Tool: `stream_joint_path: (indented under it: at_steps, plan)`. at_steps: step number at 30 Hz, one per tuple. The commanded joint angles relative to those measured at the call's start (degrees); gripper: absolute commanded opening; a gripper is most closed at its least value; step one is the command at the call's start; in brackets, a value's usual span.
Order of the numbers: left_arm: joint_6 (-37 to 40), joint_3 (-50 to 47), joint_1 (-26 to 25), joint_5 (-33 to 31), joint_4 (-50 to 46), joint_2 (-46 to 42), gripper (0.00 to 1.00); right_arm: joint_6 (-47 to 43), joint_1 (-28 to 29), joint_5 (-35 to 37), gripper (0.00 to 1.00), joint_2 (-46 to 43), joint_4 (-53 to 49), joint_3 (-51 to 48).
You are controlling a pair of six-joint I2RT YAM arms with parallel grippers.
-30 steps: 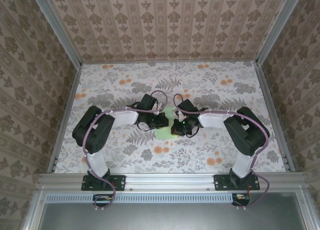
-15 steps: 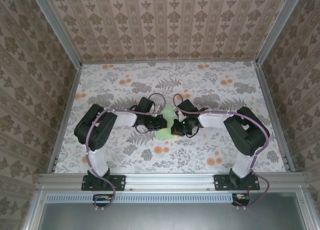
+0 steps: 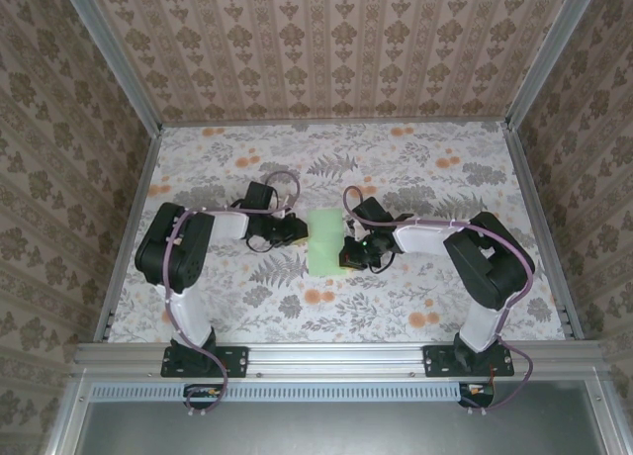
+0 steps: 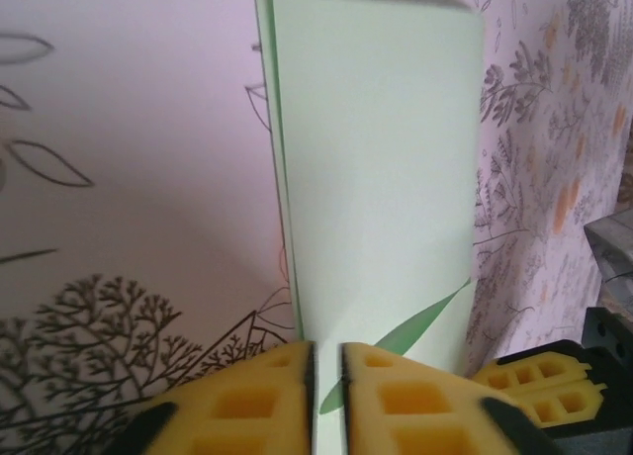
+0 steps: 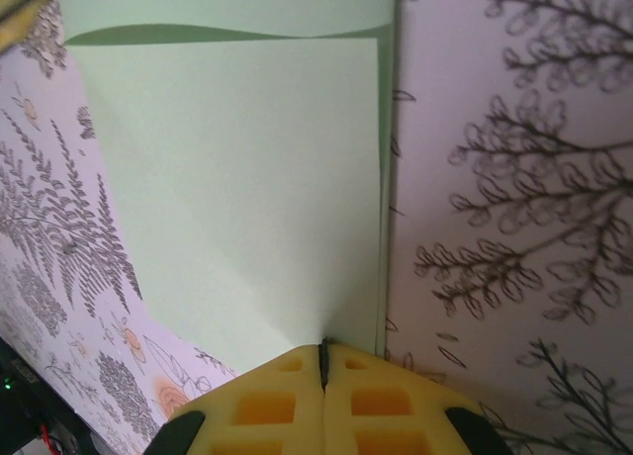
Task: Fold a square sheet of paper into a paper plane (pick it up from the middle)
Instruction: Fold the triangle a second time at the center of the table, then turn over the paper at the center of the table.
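Overhead, patterned walls ring the table, which is covered in an orange-and-grey floral cloth. The left arm and the right arm bend inward from the near edge and face each other close to the table's middle. Between them lies the square sheet of paper, pale mint green and plain, folded over on itself into an oblong on the cloth. Doubled edges run along one long side. A darker green sliver shows where one layer bows up off the one beneath. The left hand sits at the sheet's left side, released. Its yellow pads stand a narrow slot apart, and green paper shows through the gap. The right hand meets the sheet at its lower right edge and is clenched on it. The right hand's own yellow fingers press together until only a thin dark line remains. The near edge of the paper runs straight into that seam.
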Motion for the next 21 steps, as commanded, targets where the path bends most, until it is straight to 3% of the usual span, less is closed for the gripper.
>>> stream_joint_path:
  at_steps: [1,6,9,14,21]
  plan:
    - [1.52,1.27,2.22,-6.39,-5.05,-3.24,0.32,0.54,-0.16,0.99,0.16,-2.44,-3.26,2.38]
    - [-2.16,-1.05,2.17,-5.31,-4.34,-8.55,0.55,-1.29,-0.83,2.46,0.37,-5.43,-0.89,4.94]
    - [-4.07,-3.17,2.07,-5.16,-3.47,-11.49,0.62,-3.47,-2.44,3.37,0.44,-5.69,-0.18,4.75]
    - [-5.47,-5.67,1.15,-5.48,-2.13,-14.96,0.75,-7.25,-4.83,4.16,0.48,-4.64,2.89,4.13]
    - [-7.16,-7.93,-0.78,-5.59,0.69,-16.61,1.00,-11.99,-5.77,0.19,0.45,1.18,4.33,6.89]
